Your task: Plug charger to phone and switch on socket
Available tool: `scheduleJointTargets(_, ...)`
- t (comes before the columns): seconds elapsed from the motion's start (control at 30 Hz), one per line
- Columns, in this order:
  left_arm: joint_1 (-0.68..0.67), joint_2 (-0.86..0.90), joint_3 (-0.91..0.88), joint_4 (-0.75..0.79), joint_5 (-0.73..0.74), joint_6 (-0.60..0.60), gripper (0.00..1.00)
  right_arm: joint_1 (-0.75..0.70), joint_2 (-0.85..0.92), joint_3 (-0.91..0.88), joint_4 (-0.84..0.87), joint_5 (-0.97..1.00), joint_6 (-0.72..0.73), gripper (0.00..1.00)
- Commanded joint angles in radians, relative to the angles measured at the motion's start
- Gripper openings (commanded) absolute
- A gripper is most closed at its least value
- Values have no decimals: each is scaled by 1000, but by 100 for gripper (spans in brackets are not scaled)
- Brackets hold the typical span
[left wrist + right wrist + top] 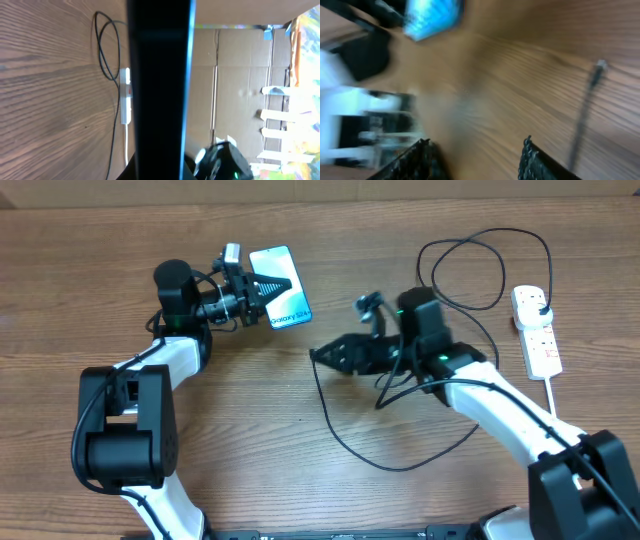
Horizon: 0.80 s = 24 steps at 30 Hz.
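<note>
We see the slim smartphone with the bright blue-cyan screen at the upper left of the brown wood-grain desk. The left hand is clenched on it, with one black tapered finger lying across the screen. In the left wrist view the phone shows only as a dark upright band with a thin cyan edge. It stands close to the lens, and the fingers themselves are hidden.

The right hand sits near the middle of the desk, pointing toward the phone but well apart from it. In its own blurred view the hand is released, its two ribbed fingers spread with only bare wood between them.

The long thin black charger cable runs under the right arm in a wide curve and forms another loop above it. In the right wrist view its small connector tip lies loose on the wood, off to the side of the fingers and not held.

The white elongated power strip with red-marked switches lies at the far right edge, with a dark plug seated in its upper end. We cannot read how its switches are set.
</note>
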Motion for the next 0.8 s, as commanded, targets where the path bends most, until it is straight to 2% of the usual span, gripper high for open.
scheduleJointTargets(0.0,20,-6,6,8,12,34,4,64,-12,95,-76,365,-183,59)
scheduleJointTargets(0.17,45,-6,6,8,11,33,4,151,-7,110,-102,608,-280,65)
scheduleJointTargets(0.33,70,-6,6,2,8,33,4,227,53,110,-81,751,-334,82)
scheduleJointTargets(0.5,77,-6,6,2,11,33,4,245,148,110,-29,781,-349,94)
scheduleJointTargets(0.77,77,-6,6,1,8,33,4,245,250,110,49,782,-390,96)
